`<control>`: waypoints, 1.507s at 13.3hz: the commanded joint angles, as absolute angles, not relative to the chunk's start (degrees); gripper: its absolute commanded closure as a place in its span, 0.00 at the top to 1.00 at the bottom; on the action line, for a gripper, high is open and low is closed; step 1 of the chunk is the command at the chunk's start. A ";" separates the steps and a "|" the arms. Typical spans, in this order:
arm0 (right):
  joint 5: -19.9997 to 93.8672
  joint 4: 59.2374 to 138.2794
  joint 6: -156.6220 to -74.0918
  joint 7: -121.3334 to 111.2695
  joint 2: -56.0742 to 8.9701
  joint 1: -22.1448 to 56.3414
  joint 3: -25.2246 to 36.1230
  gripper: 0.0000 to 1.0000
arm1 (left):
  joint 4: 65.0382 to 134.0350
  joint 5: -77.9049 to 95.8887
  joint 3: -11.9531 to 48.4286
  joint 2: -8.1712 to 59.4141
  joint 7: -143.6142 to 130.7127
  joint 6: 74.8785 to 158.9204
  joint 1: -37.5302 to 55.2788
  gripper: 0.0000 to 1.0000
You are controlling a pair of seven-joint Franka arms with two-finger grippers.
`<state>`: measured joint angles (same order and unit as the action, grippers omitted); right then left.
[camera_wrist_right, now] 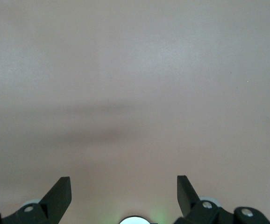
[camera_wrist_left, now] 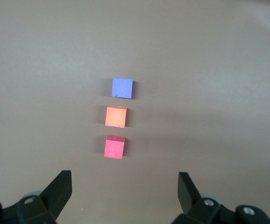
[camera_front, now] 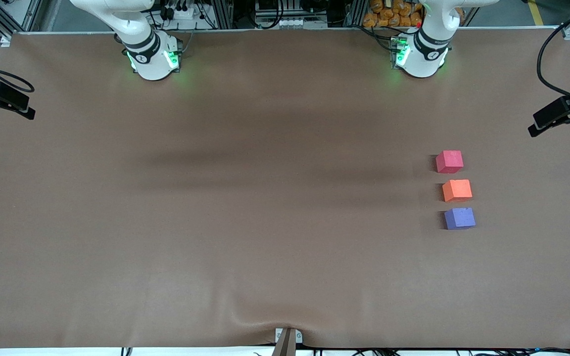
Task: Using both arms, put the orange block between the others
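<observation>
Orange block: the orange block [camera_front: 457, 190] rests flat on the bench [camera_front: 245, 207], toward the left arm's end, with nothing gripping it.
Landmark: every place below is given against the orange block.
Pinkish-red cube: the pinkish-red cube [camera_front: 449, 161] sits just beside the orange block, farther from the front camera, with a narrow strip of bench showing between the two.
Purple-blue cube: the purple-blue cube [camera_front: 459, 218] sits just beside the orange block, nearer to the front camera, also apart from it by a narrow strip.
Row: the three cubes form one short straight line, the orange block in the middle; the left wrist view shows the same order, purple-blue [camera_wrist_left: 122, 88], orange [camera_wrist_left: 116, 116], pinkish-red [camera_wrist_left: 114, 147].
Left arm: the left arm [camera_front: 426, 47] rises from its base at the top edge of the bench, well apart from the orange block.
Left gripper: the left gripper [camera_wrist_left: 124, 189] hangs up in the air, fingers spread wide and empty, looking down on the row with the orange block in its view.
Right arm: the right arm [camera_front: 146, 49] stands at its own base, well apart from the orange block, and waits.
Right gripper: the right gripper [camera_wrist_right: 124, 189] is spread wide and empty over bare bench, with the orange block out of its view.
</observation>
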<state>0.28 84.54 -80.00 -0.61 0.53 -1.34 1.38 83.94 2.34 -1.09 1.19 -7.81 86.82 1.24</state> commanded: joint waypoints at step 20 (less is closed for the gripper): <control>0.53 83.14 -79.45 0.09 -0.18 -1.49 1.14 1.00 | 89.47 0.35 -4.31 -3.87 -7.73 83.85 5.10 1.00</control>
